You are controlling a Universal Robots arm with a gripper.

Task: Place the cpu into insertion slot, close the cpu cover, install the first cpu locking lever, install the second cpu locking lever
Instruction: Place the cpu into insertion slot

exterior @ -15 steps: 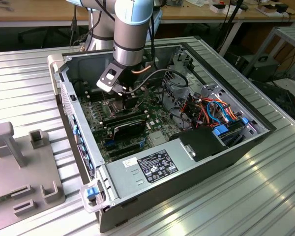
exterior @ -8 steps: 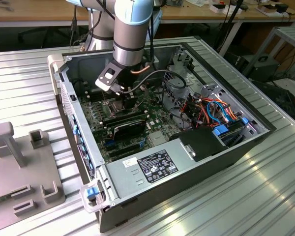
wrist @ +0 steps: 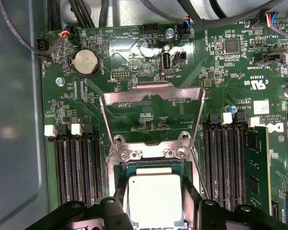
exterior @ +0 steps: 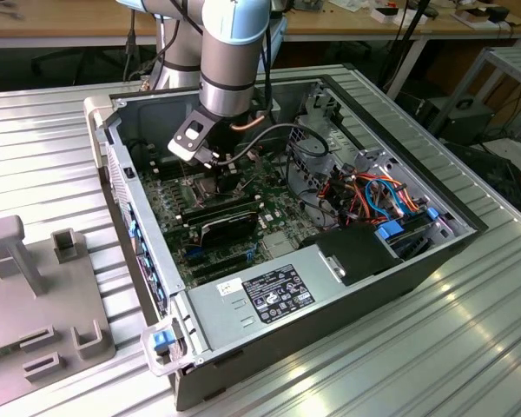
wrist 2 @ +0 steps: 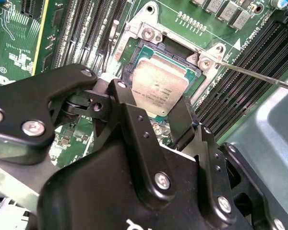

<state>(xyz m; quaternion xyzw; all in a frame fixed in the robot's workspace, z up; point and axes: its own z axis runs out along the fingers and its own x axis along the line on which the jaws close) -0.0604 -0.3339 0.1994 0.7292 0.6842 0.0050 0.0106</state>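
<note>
In the exterior view the arm reaches down into the open computer case point(exterior: 347, 334), a bit up and left of the frame's centre. In both wrist views the gripper point(wrist 2: 156, 109) has its fingers point(wrist 2: 132, 115) closed in on two opposite edges of the chip point(wrist 2: 156, 86) — snug, no gap showing. The chip sits right over the socket point(wrist: 151, 166) — can't tell if it's fully seated. The cover point(wrist: 125, 101) is flipped open just past the socket, with memory slots point(wrist: 79, 167) on both sides.
</note>
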